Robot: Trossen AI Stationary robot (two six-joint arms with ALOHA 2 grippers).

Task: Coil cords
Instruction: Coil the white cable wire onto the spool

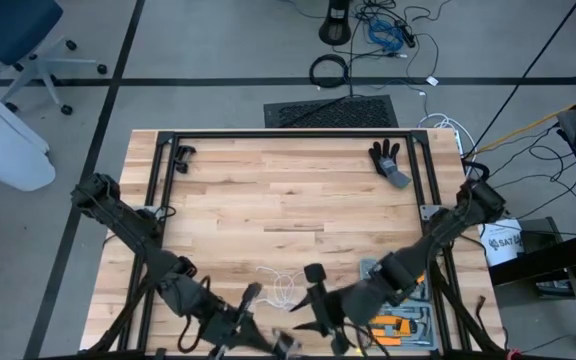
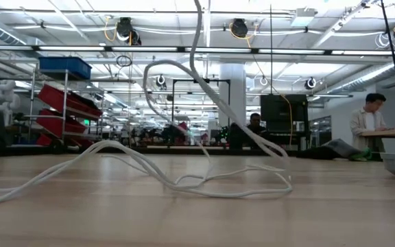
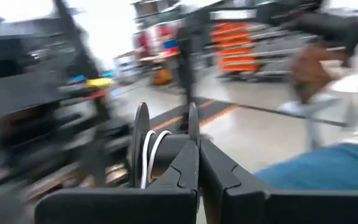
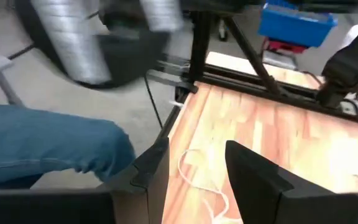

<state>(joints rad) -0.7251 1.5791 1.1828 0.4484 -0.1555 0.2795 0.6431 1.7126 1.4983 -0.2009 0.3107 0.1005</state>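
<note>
The thin white cord (image 1: pixel 280 285) lies in loose loops near the table's near edge. In the low view (image 2: pixel 204 182) one strand rises from the loops out of the picture's top. My left gripper (image 1: pixel 251 303) is near the near edge, left of the loops, shut on the small black reel (image 3: pixel 166 140), which has turns of white cord wound between its two discs. My right gripper (image 1: pixel 314 284) is open just right of the loops. In its wrist view (image 4: pixel 197 168) its fingers stand above and on either side of a stretch of cord (image 4: pixel 194 177) without touching it. My left gripper pinches one of the reel's two black discs (image 3: pixel 193 127) at its rim between its shut fingers. The reel stands edge-on beyond the fingertips, its wound cord (image 3: pixel 149 152) beside them. The reel is lifted clear, and the cord runs slack from it down to the table.
A black glove (image 1: pixel 388 160) lies at the far right. A tray with orange-handled tools (image 1: pixel 403 325) sits at the near right. A dark metal frame (image 1: pixel 288 137) borders the table. A person's leg in jeans (image 4: pixel 42 146) is close beside the table's edge.
</note>
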